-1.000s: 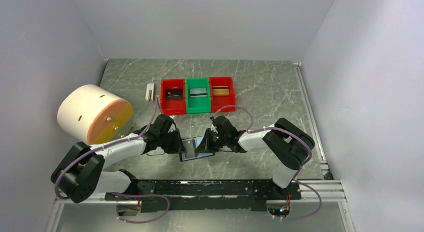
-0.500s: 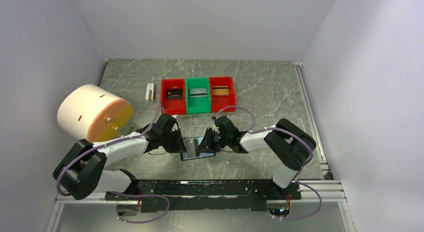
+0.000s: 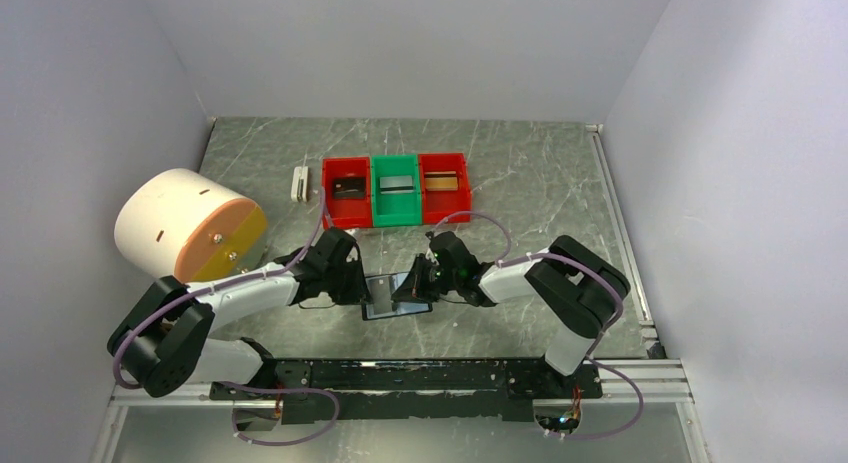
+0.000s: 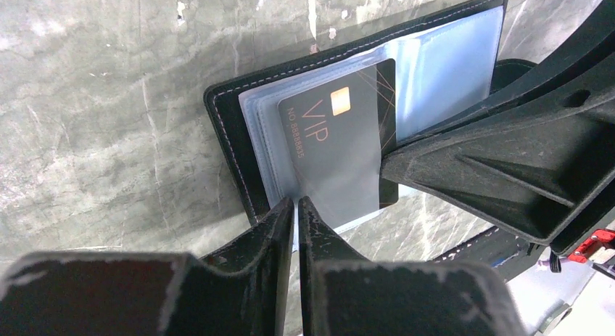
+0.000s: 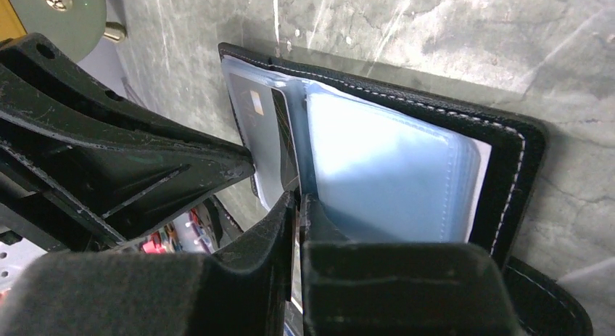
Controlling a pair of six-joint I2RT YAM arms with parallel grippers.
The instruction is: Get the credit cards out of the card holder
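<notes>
**Holder**: black bifold, lying open on the bench between the two arms, with its clear bluish pockets facing up.

**VIP card**: grey, with a gold chip. It sits in a pocket on the holder's left half, and a dark strip of it shows bare on the side toward the fold.

**Left jaws**: clenched on the outer edge of that pocket leaf, with only a slit between them.

**Right jaws**: clenched on the bare edge of the VIP card, at the fold.

**Bins**: three in a touching row toward the far side of the bench.
- Left red bin holds a dark card.
- Green bin holds a grey card.
- Right red bin holds a tan card.

**Clip**: white, just left of the bins.

**Drum**: white with an orange face, on its side by the left wall.
</notes>
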